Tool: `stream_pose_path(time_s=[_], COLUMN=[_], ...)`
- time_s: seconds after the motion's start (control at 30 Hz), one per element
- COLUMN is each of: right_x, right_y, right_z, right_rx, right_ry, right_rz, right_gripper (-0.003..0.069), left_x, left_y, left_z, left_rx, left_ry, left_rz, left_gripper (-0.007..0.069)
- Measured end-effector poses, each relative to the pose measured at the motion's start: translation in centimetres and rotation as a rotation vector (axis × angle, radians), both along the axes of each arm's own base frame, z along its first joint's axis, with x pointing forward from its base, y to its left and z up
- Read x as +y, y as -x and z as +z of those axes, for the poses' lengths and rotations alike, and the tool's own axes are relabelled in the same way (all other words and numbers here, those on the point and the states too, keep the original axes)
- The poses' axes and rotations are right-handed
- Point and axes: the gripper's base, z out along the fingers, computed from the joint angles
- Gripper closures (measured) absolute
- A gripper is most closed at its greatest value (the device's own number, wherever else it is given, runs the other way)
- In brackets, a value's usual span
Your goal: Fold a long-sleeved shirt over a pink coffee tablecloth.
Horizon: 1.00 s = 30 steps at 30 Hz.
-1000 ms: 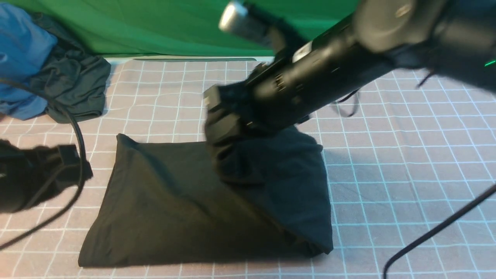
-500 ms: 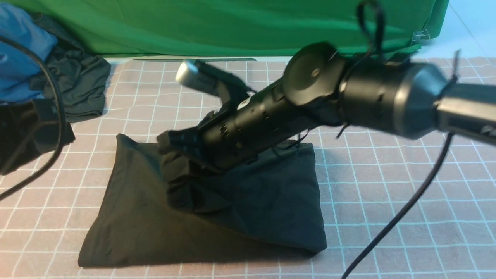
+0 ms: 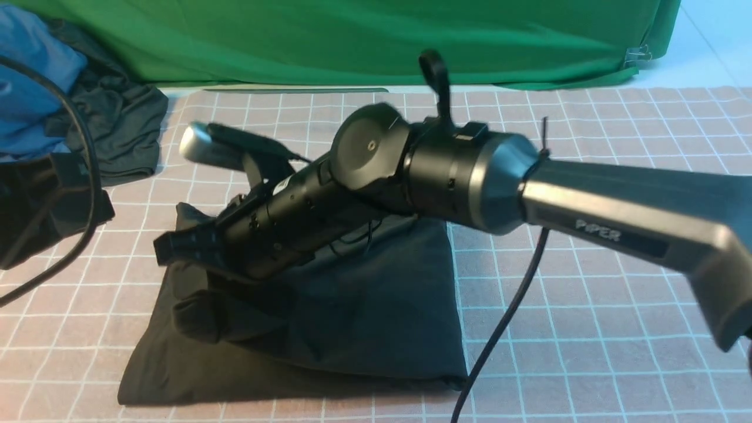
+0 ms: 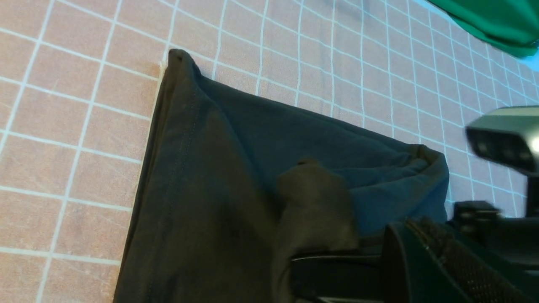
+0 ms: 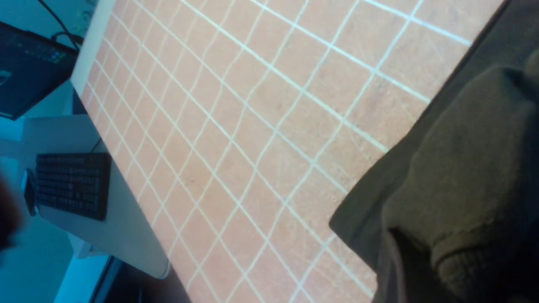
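Note:
The long-sleeved shirt (image 3: 364, 317) is black and lies partly folded in the middle of the pink coffee tablecloth (image 3: 587, 305); its chest print is hidden. My right arm reaches across it toward the left. The right gripper (image 3: 173, 247) is shut on a bunched fold of the shirt, held above the shirt's left part, with cloth hanging under it. That bunched fold (image 5: 463, 168) fills the near corner of the right wrist view. My left gripper (image 3: 97, 197) is shut and hovers off the shirt's left edge, apart from it. The left wrist view looks down on the shirt (image 4: 210, 189).
A dark grey-green garment (image 3: 117, 129) bunched with blue cloth (image 3: 29, 88) lies at the back left. The green backdrop (image 3: 352, 41) hangs behind the table. A black cable (image 3: 499, 329) droops from the right arm over the shirt's right edge. A keyboard (image 5: 71, 185) sits beyond the table edge.
My right arm has swept leftward, dragging the held fold across the shirt, and the shirt's right edge has shifted left. The left gripper has risen a little off the shirt's left edge and is now still.

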Motion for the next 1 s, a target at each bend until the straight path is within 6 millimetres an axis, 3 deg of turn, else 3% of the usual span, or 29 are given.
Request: stream_pose_path(time_s=[0.1, 0.2, 0.27, 0.3, 0.37, 0.47, 0.57, 0.77, 0.9, 1.0], right_x=[0.1, 0.3, 0.4, 0.4, 0.2, -0.7, -3.2, -12.0, -17.1, -20.3], right_y=[0.0, 0.1, 0.1, 0.1, 0.0, -0.5, -1.9, -4.3, -4.4, -3.4], right_z=[-0.2, 0.0, 0.0, 0.0, 0.2, 1.2, 3.2, 8.1, 11.9, 14.0], right_rx=[-0.003, -0.013, -0.014, -0.016, -0.032, -0.064, -0.106, -0.176, -0.264, -0.294], right_ry=[0.001, -0.007, -0.008, -0.007, -0.004, 0.021, 0.09, 0.369, 0.478, 0.514], right_rz=[0.002, 0.006, 0.008, 0.009, 0.042, 0.097, 0.15, 0.174, 0.076, 0.007], right_gripper=[0.0493, 0.0386, 0.0251, 0.0242, 0.0145, 0.0123, 0.0186, 0.0576, 0.0618, 0.0619], left_x=[0.0, 0.0, 0.0, 0.0, 0.0, 0.0, -0.1, -0.7, -1.0, -1.0], left_y=[0.0, 0.0, 0.0, 0.0, 0.0, 0.0, 0.0, -0.8, -2.3, -3.7], left_z=[0.0, 0.0, 0.0, 0.0, 0.0, 0.0, 0.0, -0.4, -2.0, -3.4], left_rx=[0.0, -0.001, -0.002, -0.002, -0.007, -0.006, 0.0, 0.038, 0.142, 0.209], left_ry=[0.0, 0.0, 0.0, 0.0, -0.001, 0.0, 0.015, 0.118, 0.185, 0.189], left_rz=[0.0, 0.0, 0.002, 0.002, 0.005, 0.004, 0.001, -0.046, -0.098, -0.113], left_gripper=[0.061, 0.061, 0.061, 0.061, 0.061, 0.061, 0.061, 0.061, 0.061, 0.061])
